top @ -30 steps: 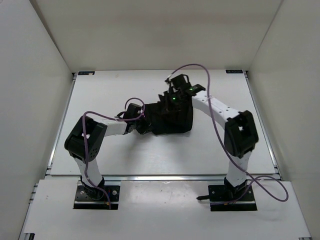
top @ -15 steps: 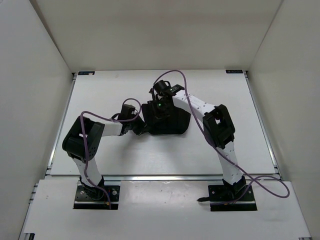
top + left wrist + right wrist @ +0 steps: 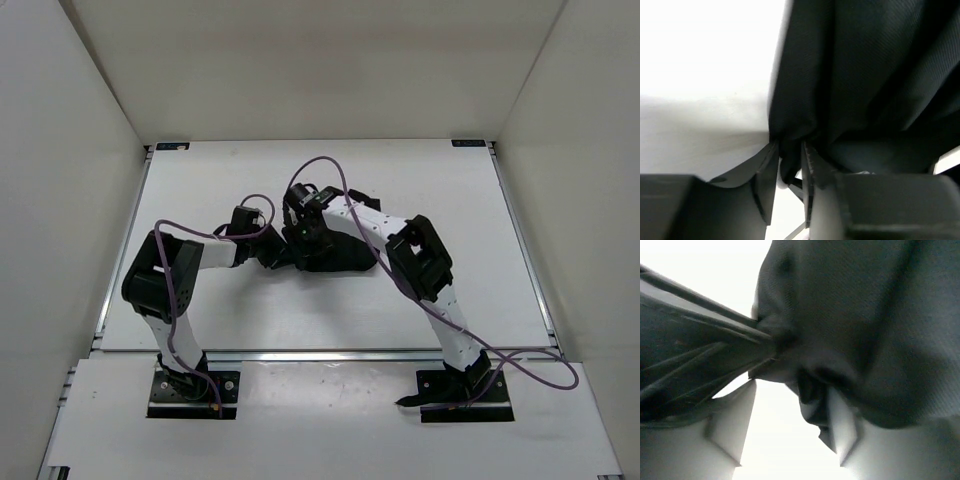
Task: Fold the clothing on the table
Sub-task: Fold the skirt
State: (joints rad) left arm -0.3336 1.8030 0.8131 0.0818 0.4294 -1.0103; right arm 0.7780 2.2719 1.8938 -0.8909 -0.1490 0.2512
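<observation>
While the left gripper (image 3: 789, 152) pinches a fold of the clothing (image 3: 865, 75), the right gripper (image 3: 792, 395) stands partly open beside it.

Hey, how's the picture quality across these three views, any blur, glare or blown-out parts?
Top external: sharp, evenly lit, no glare on the table. Left wrist: background blown out to white, the clothing very close and slightly soft. Right wrist: hazy and washed out, so the black fabric reads grey, edges soft.
</observation>
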